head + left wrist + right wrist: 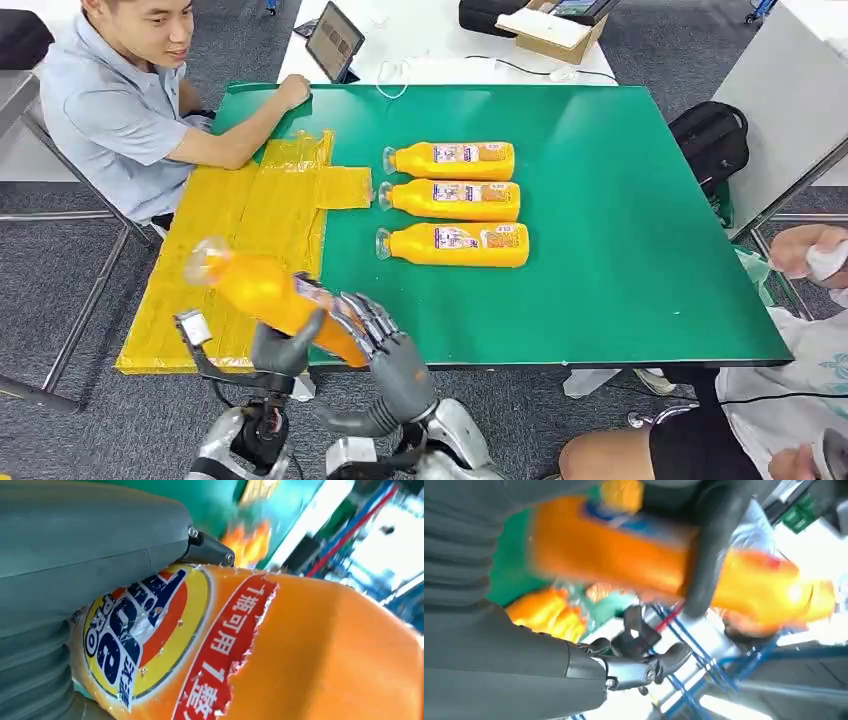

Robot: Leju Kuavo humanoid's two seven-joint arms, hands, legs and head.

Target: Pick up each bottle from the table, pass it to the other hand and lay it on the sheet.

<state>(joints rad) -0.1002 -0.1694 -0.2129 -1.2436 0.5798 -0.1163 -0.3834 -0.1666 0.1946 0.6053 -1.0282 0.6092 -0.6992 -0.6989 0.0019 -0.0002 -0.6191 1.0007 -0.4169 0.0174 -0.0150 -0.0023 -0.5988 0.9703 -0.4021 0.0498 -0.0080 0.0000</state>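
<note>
Handover point. Left hand [285,345] grips the held bottle [265,292] round its lower body, cap end angled up and away, over the yellow sheet's [250,215] near edge. Right hand [385,340] lies against the bottle's base end; it is open, not gripping. Risk, as I judge it: both hands crowd one end, so a late release could twist or drop it. Three bottles [452,202] lie well beyond the right hand.
</note>
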